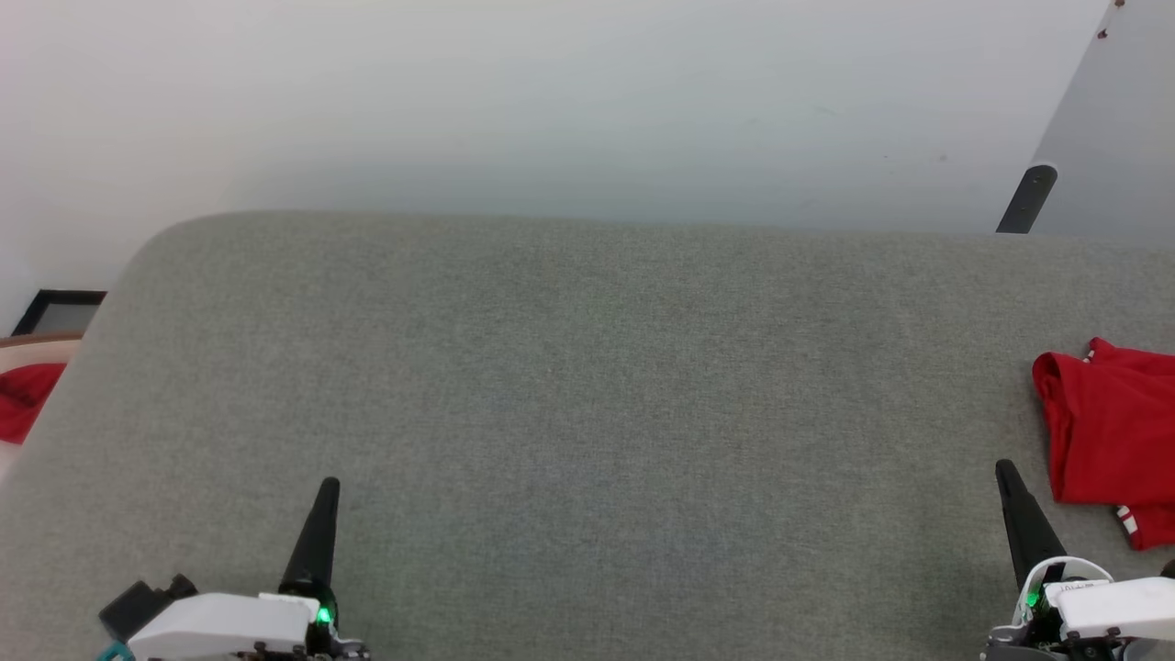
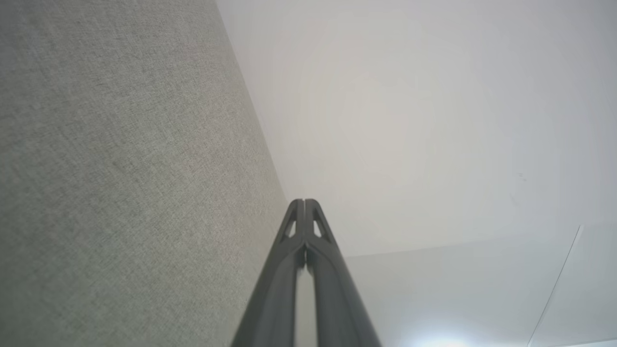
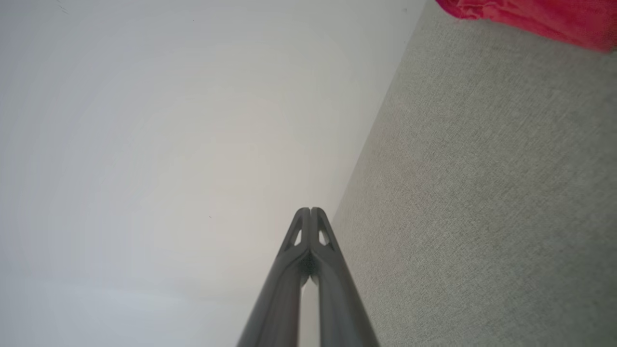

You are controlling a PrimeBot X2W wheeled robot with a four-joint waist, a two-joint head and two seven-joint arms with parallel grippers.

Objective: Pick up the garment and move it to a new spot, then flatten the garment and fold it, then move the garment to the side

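At 7 o'clock the left gripper is closed and empty above the grey cloth surface. At 5 o'clock the right gripper is closed too, and its white label is too small to read. Just beyond, at 4 o'clock, the garment lies folded, red with striped trim. Further off, at 9 o'clock, lies another red cloth.

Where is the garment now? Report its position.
In the head view the garment lies folded on the grey fabric surface at the picture's right edge, just right of the right end effector and apart from it.
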